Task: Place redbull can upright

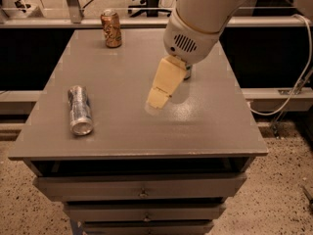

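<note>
Bare tabletop (117, 126) is left between the redbull can (80, 109) and the gripper (157, 99), held to its right. An orange-brown can (111, 28) is set well behind it.

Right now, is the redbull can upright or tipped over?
Tipped: the redbull can lies on its side on the table. The claw hovers over the table's middle, apart from it.

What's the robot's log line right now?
slim silver-blue aluminium can: lying on side, table left | gripper: over table middle, apart from can
</note>
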Robot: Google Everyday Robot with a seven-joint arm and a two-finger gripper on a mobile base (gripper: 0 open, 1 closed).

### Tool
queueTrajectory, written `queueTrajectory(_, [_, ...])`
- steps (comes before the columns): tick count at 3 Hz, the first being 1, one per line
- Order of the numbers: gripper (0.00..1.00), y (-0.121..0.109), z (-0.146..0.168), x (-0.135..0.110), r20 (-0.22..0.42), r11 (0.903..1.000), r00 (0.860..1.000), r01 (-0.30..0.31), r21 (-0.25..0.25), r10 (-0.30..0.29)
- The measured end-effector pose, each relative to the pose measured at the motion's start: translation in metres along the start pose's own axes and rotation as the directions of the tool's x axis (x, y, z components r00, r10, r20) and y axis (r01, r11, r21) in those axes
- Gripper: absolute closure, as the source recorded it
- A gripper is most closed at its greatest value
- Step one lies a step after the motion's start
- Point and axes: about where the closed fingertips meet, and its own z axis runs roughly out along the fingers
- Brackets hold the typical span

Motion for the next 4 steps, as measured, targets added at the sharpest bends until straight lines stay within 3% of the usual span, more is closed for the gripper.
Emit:
queueTrajectory(1, [0.0, 0.0, 0.0, 0.0, 0.0, 1.0, 1.0, 0.0, 0.0, 0.0])
queueTrajectory(2, [0.0, -0.001, 0.009, -0.023, 0.007, 0.9997, 1.0, -0.026, -0.004, 0.026])
queueTrajectory(3, [0.0, 0.004, 0.053, -0.078, 0.032, 0.9938, 0.994, -0.098, -0.052, 0.1])
queueTrajectory(4, [0.0, 0.01, 0.102, -0.132, 0.039, 0.9766, 0.98, -0.191, -0.1, 0.195])
